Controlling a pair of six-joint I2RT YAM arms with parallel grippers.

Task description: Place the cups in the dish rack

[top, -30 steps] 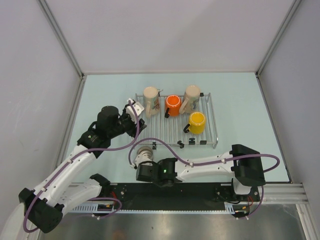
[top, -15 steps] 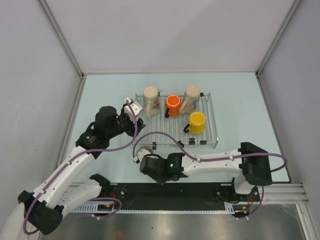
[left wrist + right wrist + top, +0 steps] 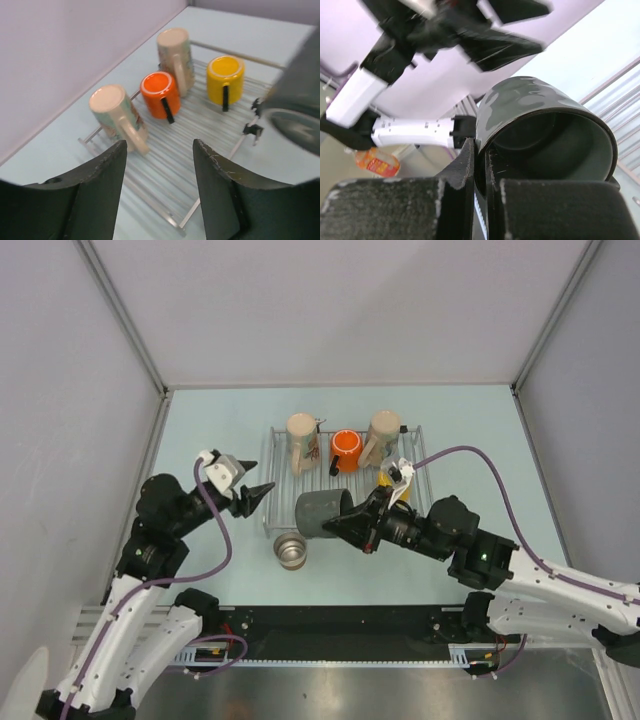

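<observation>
- Top external view, far left: we see the left gripper point(image 3: 258, 497) over bare table point(image 3: 200, 430), well clear of the left wall. Its jaws stand apart with nothing between them.
- Just right of it, the small steel mug point(image 3: 291, 550) sits mouth up on the table, outside the dish rack point(image 3: 355, 485) and near its front left corner.
- Centre: the dark grey-green mug point(image 3: 320, 512) hangs on its side above that corner, gripped at the rim by the right gripper point(image 3: 347, 522).
- Along the rack's far side sit a cream mug point(image 3: 303, 443), the orange mug point(image 3: 346, 450) and a second cream mug point(image 3: 383, 435). Bare bars show in the near left part.
- From above, the right gripper mostly hides the yellow mug point(image 3: 226, 75). The left wrist view shows it whole, black handle facing the camera.
- That left wrist view cuts the dark mug off at its right edge, blurred.
- Only the right wrist view shows the mug's wall pinched in the thin gap between the fingers point(image 3: 455, 200).
</observation>
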